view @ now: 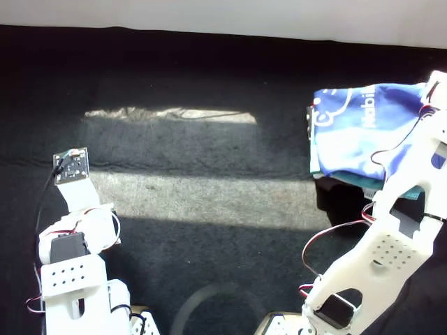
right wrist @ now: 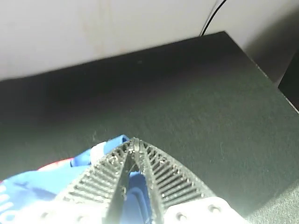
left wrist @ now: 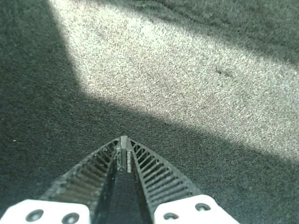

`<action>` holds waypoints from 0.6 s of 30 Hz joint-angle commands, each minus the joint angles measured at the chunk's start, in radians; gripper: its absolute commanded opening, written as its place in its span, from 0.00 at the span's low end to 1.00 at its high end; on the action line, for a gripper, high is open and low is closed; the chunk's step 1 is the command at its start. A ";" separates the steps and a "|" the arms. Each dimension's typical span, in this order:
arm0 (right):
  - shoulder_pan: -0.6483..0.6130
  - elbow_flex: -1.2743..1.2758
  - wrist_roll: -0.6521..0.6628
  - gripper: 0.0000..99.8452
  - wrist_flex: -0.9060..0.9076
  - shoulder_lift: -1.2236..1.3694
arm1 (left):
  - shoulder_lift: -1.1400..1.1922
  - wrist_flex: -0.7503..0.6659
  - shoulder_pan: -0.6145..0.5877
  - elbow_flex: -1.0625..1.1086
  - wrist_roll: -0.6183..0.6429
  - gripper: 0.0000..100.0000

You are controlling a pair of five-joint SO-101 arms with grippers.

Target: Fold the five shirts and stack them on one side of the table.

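A folded blue shirt (view: 360,129) with white print tops a stack at the table's right side. A teal shirt (view: 367,183) and a dark one (view: 334,190) peek out beneath it. My right arm (view: 391,237) stretches over the stack's right edge. In the right wrist view my right gripper (right wrist: 135,143) is shut, its tips together just above the far corner of the blue shirt (right wrist: 28,189). My left arm (view: 70,258) sits at the near left. My left gripper (left wrist: 123,142) is shut, with nothing in it, low over the bare mat.
A black mat (view: 209,230) covers the table, crossed by a sunlit band (view: 202,199) in the middle. A pale wall (right wrist: 93,32) stands behind the table's far edge, and a black cable (right wrist: 210,18) hangs there.
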 commanded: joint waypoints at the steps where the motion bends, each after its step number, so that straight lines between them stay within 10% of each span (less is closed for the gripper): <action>1: 0.004 -0.127 -0.075 0.01 -0.016 -0.036 | -0.008 -0.008 -0.008 -0.005 -0.005 0.01; 18: -0.140 -0.295 0.008 0.01 0.541 -0.033 | -0.008 -0.006 -0.008 -0.005 -0.005 0.01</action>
